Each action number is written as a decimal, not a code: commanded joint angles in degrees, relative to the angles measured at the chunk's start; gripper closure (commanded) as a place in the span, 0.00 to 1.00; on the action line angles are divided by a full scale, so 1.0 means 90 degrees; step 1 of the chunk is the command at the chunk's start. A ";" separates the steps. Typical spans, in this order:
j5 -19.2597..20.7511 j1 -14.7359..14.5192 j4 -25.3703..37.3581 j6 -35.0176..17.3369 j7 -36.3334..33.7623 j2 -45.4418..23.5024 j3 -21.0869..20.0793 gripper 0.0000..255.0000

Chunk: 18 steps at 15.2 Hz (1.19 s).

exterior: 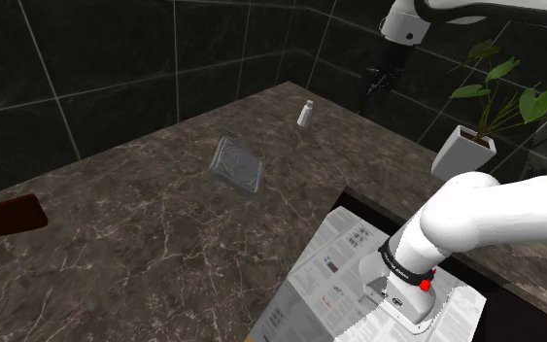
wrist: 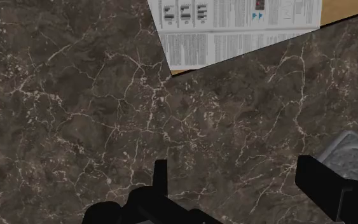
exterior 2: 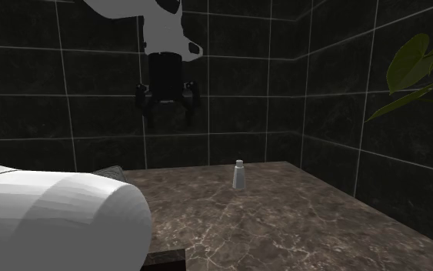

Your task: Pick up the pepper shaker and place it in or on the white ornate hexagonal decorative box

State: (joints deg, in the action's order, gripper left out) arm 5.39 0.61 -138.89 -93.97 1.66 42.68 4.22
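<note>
Counter (exterior: 116, 243): dark marble, black tiled walls (exterior: 96, 68) behind.
Gripper (exterior 2: 168, 122): hung high above it, fingers spread wide, empty.
Shaker (exterior: 305, 114): stood upright near back corner.
Box (exterior: 237, 163): grey, mid-counter, apart from shaker.

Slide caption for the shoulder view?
Open gripper hangs above the veined counter; pepper shaker and grey box sit apart, untouched.

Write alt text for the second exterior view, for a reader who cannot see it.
An all-black two-finger gripper hangs open above a dark veined stone counter where a small pale shaker stands upright, before black tiled walls.
</note>
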 commanded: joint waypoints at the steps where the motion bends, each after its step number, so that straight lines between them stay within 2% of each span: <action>1: 0.0000 0.0000 0.0000 0.0000 0.0000 0.0000 0.0000 0.00; 9: 0.0209 0.0135 0.0273 -0.1662 0.0200 -0.1571 0.0414 0.00; 18: 0.0098 0.0224 0.1237 -0.3104 0.0515 -0.3571 0.0832 0.00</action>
State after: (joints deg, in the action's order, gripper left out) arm 6.51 2.48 -129.00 -120.56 5.77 12.65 11.22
